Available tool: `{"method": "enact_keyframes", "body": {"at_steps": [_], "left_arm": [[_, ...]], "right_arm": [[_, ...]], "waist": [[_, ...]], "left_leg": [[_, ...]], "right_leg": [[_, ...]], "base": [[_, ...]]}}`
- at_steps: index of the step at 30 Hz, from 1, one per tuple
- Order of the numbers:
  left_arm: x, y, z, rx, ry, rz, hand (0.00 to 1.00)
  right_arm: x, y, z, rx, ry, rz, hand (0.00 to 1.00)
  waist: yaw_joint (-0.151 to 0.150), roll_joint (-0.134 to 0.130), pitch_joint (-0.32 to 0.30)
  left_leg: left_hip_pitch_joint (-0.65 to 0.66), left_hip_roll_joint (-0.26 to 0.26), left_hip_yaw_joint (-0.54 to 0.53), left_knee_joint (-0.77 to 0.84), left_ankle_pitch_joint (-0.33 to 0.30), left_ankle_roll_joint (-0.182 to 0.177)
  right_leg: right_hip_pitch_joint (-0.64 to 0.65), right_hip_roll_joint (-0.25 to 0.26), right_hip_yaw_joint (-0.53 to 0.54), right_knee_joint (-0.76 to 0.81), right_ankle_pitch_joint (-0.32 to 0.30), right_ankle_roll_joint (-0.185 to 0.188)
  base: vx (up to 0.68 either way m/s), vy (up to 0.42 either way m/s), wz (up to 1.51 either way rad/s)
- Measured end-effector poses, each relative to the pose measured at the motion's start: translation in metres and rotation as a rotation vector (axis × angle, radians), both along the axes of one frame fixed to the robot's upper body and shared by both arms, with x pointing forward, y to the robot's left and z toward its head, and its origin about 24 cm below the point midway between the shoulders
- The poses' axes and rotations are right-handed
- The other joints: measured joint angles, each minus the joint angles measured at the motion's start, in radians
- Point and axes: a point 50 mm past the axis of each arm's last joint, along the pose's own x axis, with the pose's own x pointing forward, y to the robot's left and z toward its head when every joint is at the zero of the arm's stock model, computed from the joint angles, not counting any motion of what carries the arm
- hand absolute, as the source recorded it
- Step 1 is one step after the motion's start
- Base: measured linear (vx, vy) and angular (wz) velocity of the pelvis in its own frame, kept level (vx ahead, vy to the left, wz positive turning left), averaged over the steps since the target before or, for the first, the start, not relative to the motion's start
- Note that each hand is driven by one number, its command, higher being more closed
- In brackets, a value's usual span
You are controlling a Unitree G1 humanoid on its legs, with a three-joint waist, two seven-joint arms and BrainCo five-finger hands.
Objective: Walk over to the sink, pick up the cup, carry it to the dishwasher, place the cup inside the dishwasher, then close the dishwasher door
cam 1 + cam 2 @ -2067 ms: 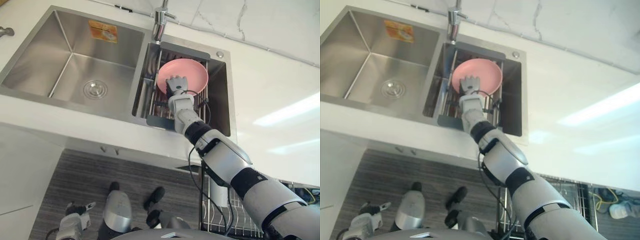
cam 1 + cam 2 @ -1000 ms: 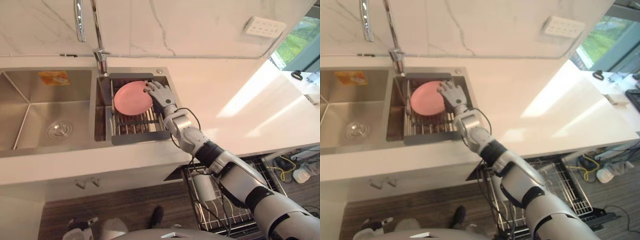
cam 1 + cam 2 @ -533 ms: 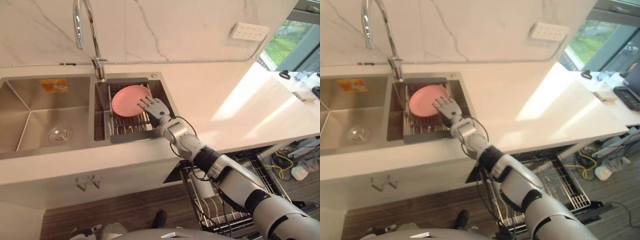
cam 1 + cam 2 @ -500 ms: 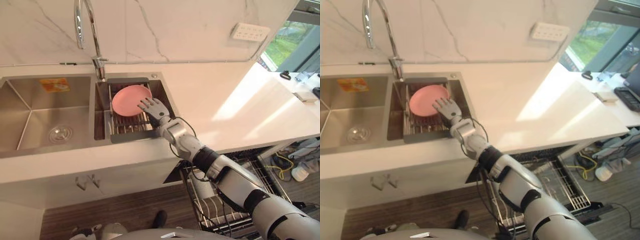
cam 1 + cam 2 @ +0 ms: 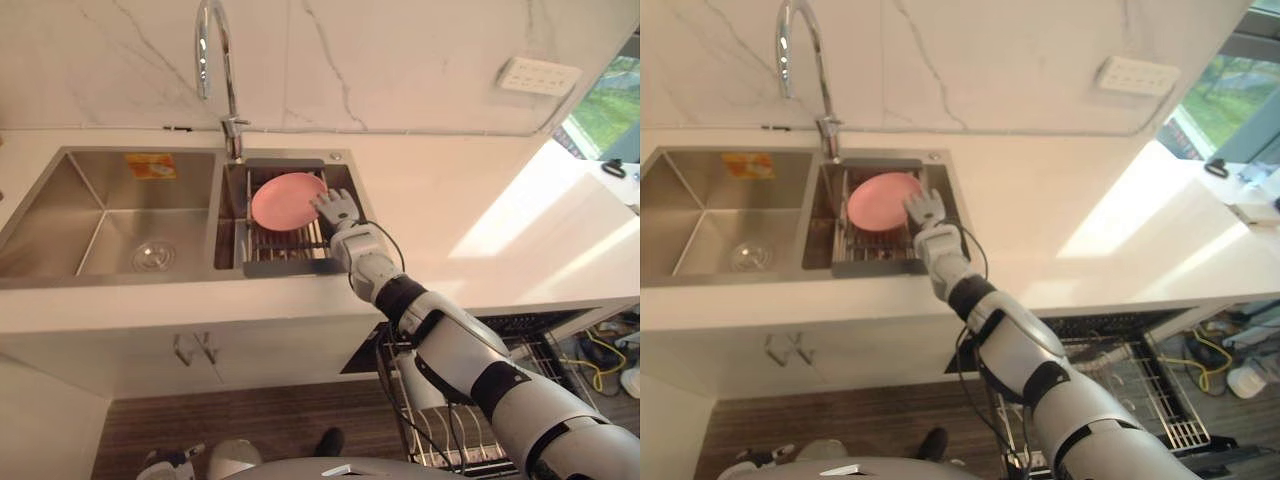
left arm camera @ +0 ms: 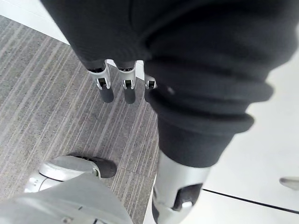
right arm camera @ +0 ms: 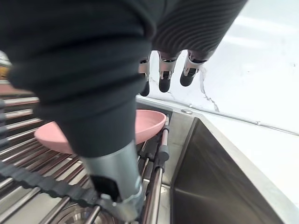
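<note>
So, in the left eye view we stand at the sink (image 5: pixel 100 205) with nothing lifted yet: the pink dish (image 5: pixel 288 200), the only vessel where the task expects a cup, lies on the wire rack (image 5: pixel 285 243) in the smaller basin, our right hand (image 5: pixel 338 208) reaches to its right rim with fingers spread apart, and the dishwasher basket (image 5: pixel 440 425) stands pulled out under the desk (image 5: pixel 450 200), so we judge that grasping, carrying, placing and door-closing are all left to do. In the left wrist view our left hand (image 6: pixel 127 88) hangs over the floor (image 6: pixel 46 93), fingers straight and empty. In the right wrist view the right hand's fingers (image 7: pixel 164 80) hover straight above the dish's rim, not clamped on it.
</note>
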Motion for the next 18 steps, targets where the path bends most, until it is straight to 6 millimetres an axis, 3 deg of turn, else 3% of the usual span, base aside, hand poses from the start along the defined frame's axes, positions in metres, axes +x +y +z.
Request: {"method": "enact_keyframes", "body": {"at_steps": [10, 13, 16, 18], "left_arm": [[0.030, 0.001, 0.007, -0.003, -0.072, -0.009, 0.00], [0.046, 0.004, 0.013, 0.003, -0.122, -0.014, 0.00], [0.064, 0.022, 0.024, 0.050, -0.171, -0.017, 0.00], [0.074, 0.030, 0.031, 0.066, -0.207, -0.005, 0.00]], "right_arm": [[0.023, -0.014, 0.048, 0.083, -0.091, -0.132, 0.00], [0.026, -0.014, 0.063, 0.113, -0.119, -0.155, 0.00], [0.029, -0.015, 0.074, 0.185, -0.144, -0.182, 0.00], [0.029, -0.015, 0.083, 0.226, -0.169, -0.201, 0.00]], "waist": [[0.044, -0.009, 0.095], [0.053, -0.016, 0.140], [0.086, -0.062, 0.185], [0.101, -0.072, 0.229]], "left_leg": [[-0.092, 0.009, -0.058, 0.045, 0.010, 0.001], [-0.139, 0.020, -0.082, 0.091, -0.010, 0.010], [-0.190, 0.031, -0.090, 0.131, -0.015, 0.014], [-0.227, 0.043, -0.114, 0.170, -0.026, 0.019]], "right_leg": [[-0.045, 0.001, -0.030, 0.007, 0.026, -0.011], [-0.051, 0.009, 0.014, 0.007, 0.052, 0.029], [-0.084, 0.012, 0.065, 0.007, 0.069, 0.059], [-0.088, 0.018, 0.081, 0.005, 0.085, 0.082]], "base": [[0.01, -0.016, 0.14], [-0.01, 0.056, 0.13], [-0.01, 0.052, 0.08], [-0.05, 0.041, 0.24]]}}
